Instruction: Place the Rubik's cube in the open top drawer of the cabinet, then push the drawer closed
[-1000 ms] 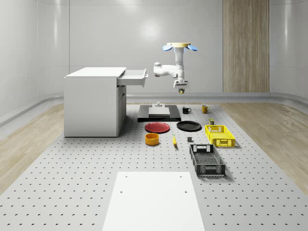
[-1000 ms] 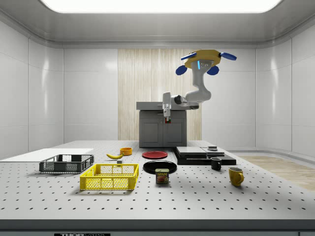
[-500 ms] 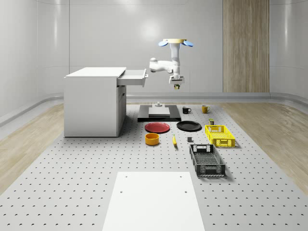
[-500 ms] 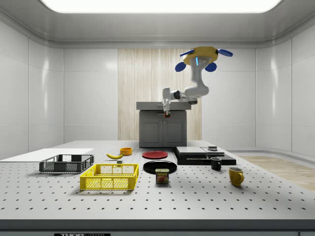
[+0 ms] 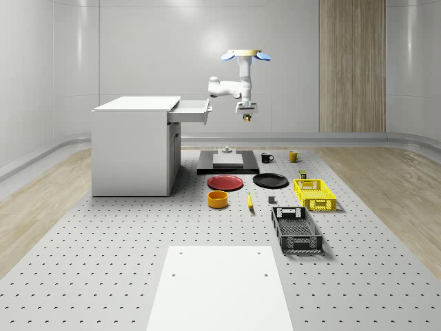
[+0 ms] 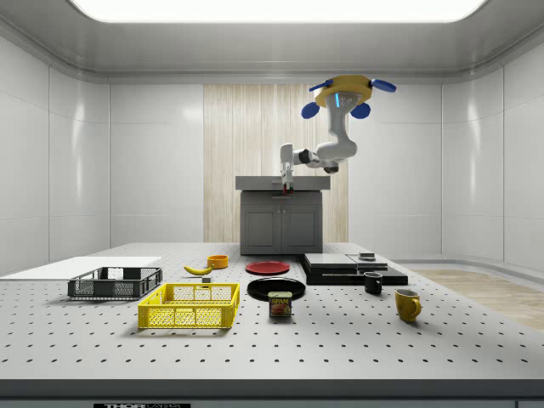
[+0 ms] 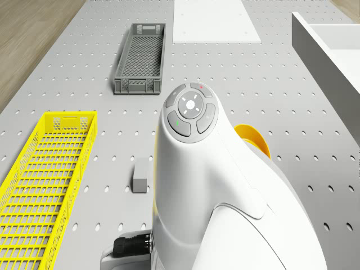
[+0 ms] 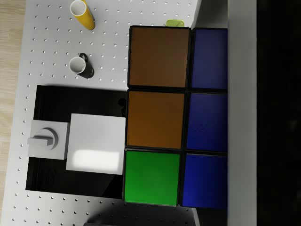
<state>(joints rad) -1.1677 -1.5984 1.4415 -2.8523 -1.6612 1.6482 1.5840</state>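
Observation:
The drone (image 5: 245, 55) hovers above the table, off the whole-scene view's right of the white cabinet (image 5: 134, 148). The cabinet's top drawer (image 5: 193, 109) stands pulled out. My arm reaches down and the gripper (image 5: 245, 115) is shut on the Rubik's cube (image 8: 157, 117), which shows orange, blue and green tiles in the wrist view. The gripper hangs a short way right of the drawer's front, at about its height, apart from it. In the side view the gripper (image 6: 286, 181) is in front of the cabinet's (image 6: 280, 223) top.
Below the gripper lies a black platform (image 5: 227, 165) with white blocks. Nearby on the table are a red plate (image 5: 225, 182), a black plate (image 5: 270, 181), an orange bowl (image 5: 218, 199), a yellow crate (image 5: 314, 194), a grey crate (image 5: 296, 229) and two mugs (image 5: 267, 158).
Drone, arm and gripper have shifted toward the whole-scene view's left and risen a little, bringing the held cube nearer the drawer. The drawer has not moved.

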